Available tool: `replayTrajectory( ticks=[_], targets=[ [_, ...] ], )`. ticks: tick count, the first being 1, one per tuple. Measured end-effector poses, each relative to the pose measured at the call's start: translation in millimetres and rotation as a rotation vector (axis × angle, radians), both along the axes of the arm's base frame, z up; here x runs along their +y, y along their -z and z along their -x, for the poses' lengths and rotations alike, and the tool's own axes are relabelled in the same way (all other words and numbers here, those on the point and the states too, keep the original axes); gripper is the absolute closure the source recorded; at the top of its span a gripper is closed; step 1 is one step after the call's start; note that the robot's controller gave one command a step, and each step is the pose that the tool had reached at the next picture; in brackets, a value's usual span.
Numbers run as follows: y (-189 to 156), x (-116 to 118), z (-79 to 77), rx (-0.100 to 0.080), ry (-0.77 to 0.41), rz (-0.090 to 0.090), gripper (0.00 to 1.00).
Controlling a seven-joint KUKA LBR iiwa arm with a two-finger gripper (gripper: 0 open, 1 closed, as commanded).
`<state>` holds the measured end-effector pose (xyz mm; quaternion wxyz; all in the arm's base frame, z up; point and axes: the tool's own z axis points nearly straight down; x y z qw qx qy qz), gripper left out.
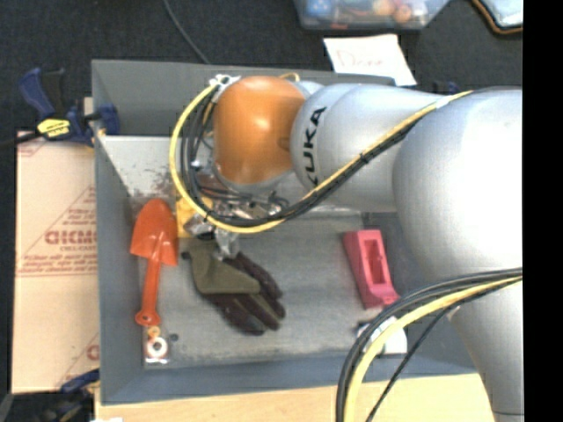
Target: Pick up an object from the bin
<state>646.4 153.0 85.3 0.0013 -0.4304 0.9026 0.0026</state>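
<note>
Approach, by my reading, is the step in hand. In the camera view the arm (396,165) reaches in from the right, and its orange wrist cover (251,130) hangs over the upper left part of the bin (308,323). The jaws sit below the cover, right at the cuff end of a dark olive-and-brown glove (239,290). The glove lies flat on the bin floor left of centre, with its finger end pointing toward the lower edge. Whether the jaws are released or clenched I cannot tell, since the wrist and its yellow cable (189,148) hide most of them. I also cannot tell whether they touch the glove or stand just above it. Nothing can be seen lifted clear of the floor, so I judge the pick as not yet made. An orange toy shovel (155,234) lies just beside the glove along the left wall, with its handle running toward the lower left corner, where a small white piece (157,350) rests. A pink oblong block (369,266) lies well apart, toward the right side. The next move probably calls for a firm pinch on the soft cuff and a straight lift, keeping clear of the shovel blade close by. The limp cloth may sag or slip out if only a thin fold is caught.
</note>
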Motion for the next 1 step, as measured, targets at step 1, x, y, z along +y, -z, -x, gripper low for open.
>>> replayTrajectory(
  ticks=[1],
  targets=[
    [-47.0,-0.9,-2.8,-0.009,0.003,0.001,1.00]
  ],
)
